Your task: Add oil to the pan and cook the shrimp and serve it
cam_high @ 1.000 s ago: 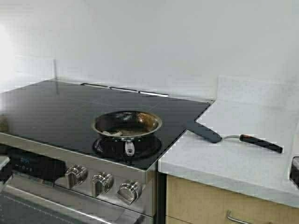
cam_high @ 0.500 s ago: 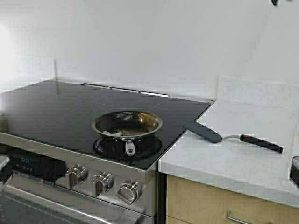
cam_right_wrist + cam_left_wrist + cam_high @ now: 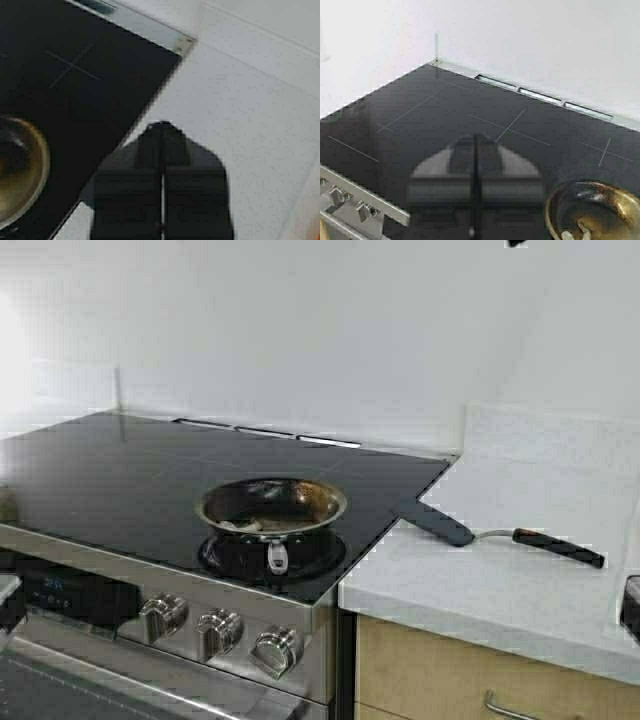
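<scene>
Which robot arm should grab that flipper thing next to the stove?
Probably the right. The spatula lies on the counter on the robot's right, and the right gripper, fingers together, hangs over that counter. The left gripper, also shut, hangs over the stove, with the pan between.

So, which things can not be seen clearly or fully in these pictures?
- The oil: in no view, so it cannot be placed.
- The shrimp: small pale lumps in the pan; too small to count in the high view, and cut by the edge in the left wrist view.
- The spatula: mostly hidden in the right wrist view, where the right gripper fills the foreground.
- Both arms: out of the high view.
- The left gripper: blurred.
</scene>
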